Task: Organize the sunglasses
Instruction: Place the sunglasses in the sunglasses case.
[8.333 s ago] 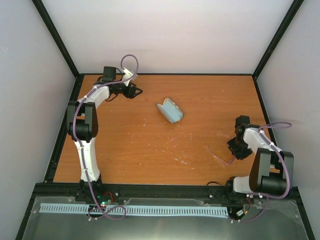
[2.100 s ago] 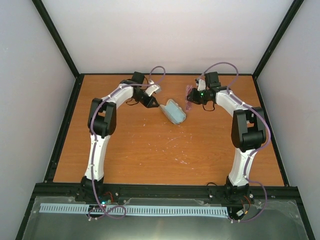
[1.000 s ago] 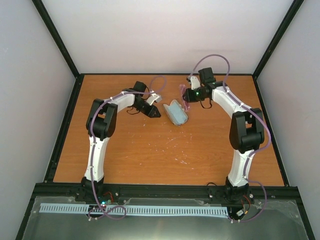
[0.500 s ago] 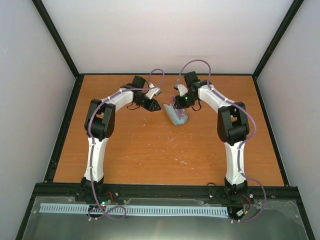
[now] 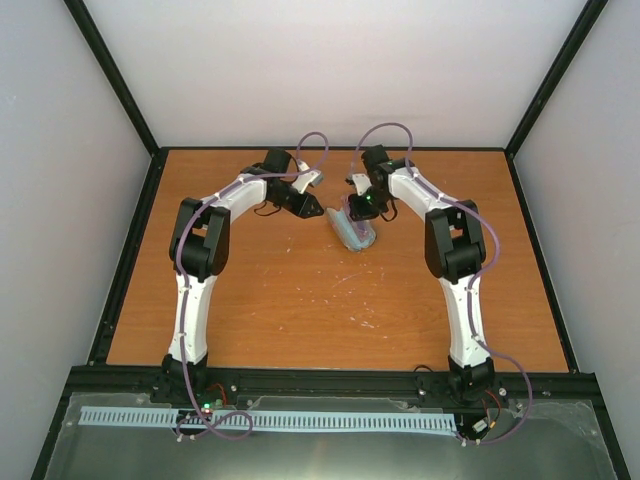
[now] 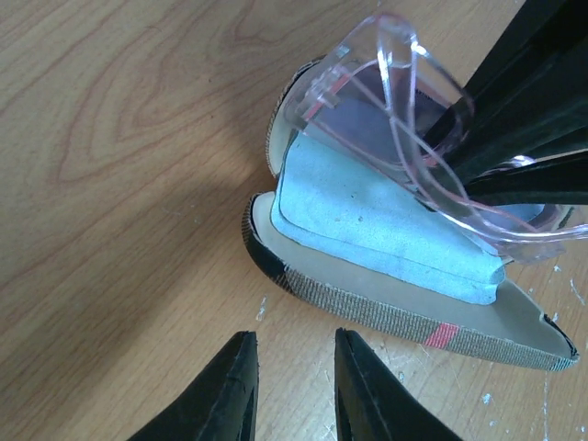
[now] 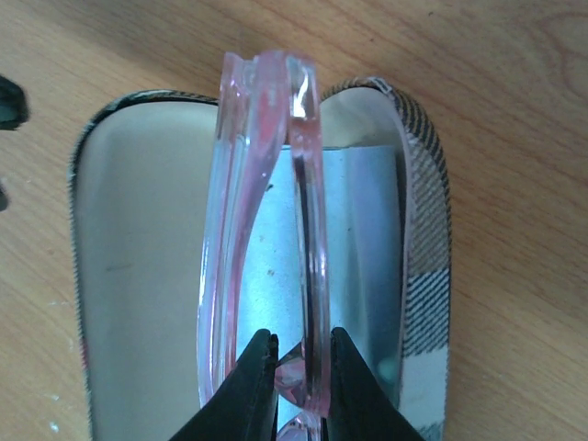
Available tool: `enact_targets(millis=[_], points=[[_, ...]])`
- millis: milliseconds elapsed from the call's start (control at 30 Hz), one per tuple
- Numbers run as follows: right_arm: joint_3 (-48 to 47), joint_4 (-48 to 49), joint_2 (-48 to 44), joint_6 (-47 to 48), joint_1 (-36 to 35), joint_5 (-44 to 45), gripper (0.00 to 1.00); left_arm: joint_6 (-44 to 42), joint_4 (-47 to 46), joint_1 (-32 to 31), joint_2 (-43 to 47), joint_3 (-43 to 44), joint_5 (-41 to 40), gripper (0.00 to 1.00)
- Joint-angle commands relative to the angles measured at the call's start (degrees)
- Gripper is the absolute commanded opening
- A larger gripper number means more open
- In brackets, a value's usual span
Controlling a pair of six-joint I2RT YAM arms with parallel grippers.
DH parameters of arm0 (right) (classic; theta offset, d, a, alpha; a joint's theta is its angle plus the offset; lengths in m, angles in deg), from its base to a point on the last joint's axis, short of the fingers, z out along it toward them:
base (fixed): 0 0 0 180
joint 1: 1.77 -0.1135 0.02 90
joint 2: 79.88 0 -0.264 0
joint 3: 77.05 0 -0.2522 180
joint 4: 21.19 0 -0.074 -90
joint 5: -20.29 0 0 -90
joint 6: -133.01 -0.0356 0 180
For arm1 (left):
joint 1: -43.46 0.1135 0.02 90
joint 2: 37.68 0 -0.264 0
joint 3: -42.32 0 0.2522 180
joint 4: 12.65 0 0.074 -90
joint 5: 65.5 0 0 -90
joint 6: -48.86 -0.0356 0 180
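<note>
The case (image 6: 404, 322) is lying open just ahead of the left gripper (image 6: 294, 354), with a pale blue cloth (image 6: 367, 230) sitting in its shell. The right gripper (image 7: 300, 354) is pinching the sunglasses (image 6: 418, 156) by their folded pink frame, fingers clamped narrow, and is holding them edge-on over the open case beyond its fingertips. Whether they are touching the cloth, I cannot tell. The left gripper is hanging just short of the plaid rim, fingers a narrow gap apart, gripping nothing.

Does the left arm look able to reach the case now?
Likely yes: the left pincer sits just short of the case, nothing between; the right pincer holds the sunglasses over its far side.
</note>
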Motion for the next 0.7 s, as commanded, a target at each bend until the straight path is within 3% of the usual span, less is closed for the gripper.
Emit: enact_targets(millis=[0, 167, 400, 667], points=[[-3.32, -3.21, 2.29, 0.06, -0.82, 3.77, 0.04, 0.92, -0.55, 0.04, -0.68, 2.18, 1.08, 0.25], [-5.53, -5.29, 3.89, -0.27, -0.91, 6.83, 0.05, 1.12, -0.76, 0.09, -0.43, 2.18, 1.31, 0.25], [-6.83, -6.14, 4.35, -0.86, -0.86, 9.03, 0.2, 1.07, -0.82, 0.04, -0.34, 2.18, 1.4, 0.25], [-6.7, -7.46, 4.47, -1.39, -0.91, 8.75, 0.25, 1.17, -1.11, 0.07, -0.11, 1.59, 1.65, 0.26]])
